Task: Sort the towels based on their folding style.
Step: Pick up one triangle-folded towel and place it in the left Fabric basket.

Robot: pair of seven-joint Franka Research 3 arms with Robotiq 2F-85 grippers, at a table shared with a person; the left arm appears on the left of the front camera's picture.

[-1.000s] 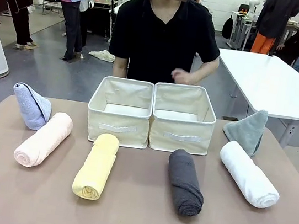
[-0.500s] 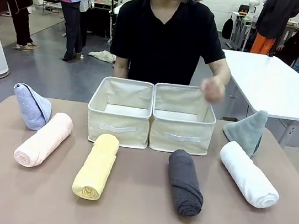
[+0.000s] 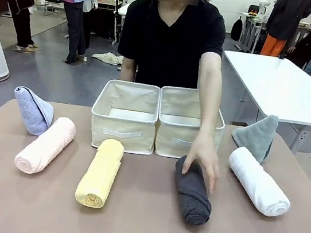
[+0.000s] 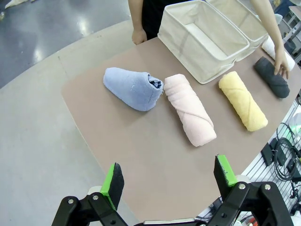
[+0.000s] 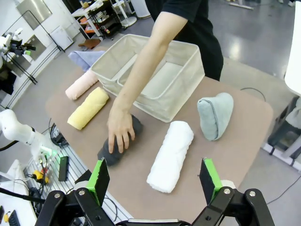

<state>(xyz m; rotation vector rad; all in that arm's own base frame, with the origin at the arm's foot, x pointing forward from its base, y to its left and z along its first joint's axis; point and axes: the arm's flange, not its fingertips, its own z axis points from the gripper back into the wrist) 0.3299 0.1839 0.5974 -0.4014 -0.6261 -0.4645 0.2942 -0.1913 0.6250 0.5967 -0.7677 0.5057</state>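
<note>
Resting on the dark grey rolled towel (image 3: 192, 191) is the person's hand (image 3: 202, 161), palm down on its far end, arm reaching over the right basket (image 3: 171, 137). Roll lies on the table (image 3: 140, 224) just in front of that basket, long axis toward the robot. White roll (image 3: 259, 181) is beside it toward the robot's right, apart, angled. Grey-teal triangle towel (image 3: 257, 135) stands behind the white roll near the table's far right corner. Yellow roll (image 3: 100, 172) lies in front of the left basket (image 3: 123, 125), its far end just beside the basket wall. Pink roll (image 3: 45, 144) is further left, angled, its far end close to the light blue triangle towel (image 3: 32, 109); can't tell if they touch. Both cream baskets sit side by side, touching, no towels inside. Person's other hand (image 4: 138, 36) is at the table's far edge beside the left basket. Left gripper (image 4: 169, 176) hangs above the near left table edge, jaws spread wide, nothing held. Right gripper (image 5: 154, 178) hangs above the near right edge, jaws likewise wide apart, nothing held.
</note>
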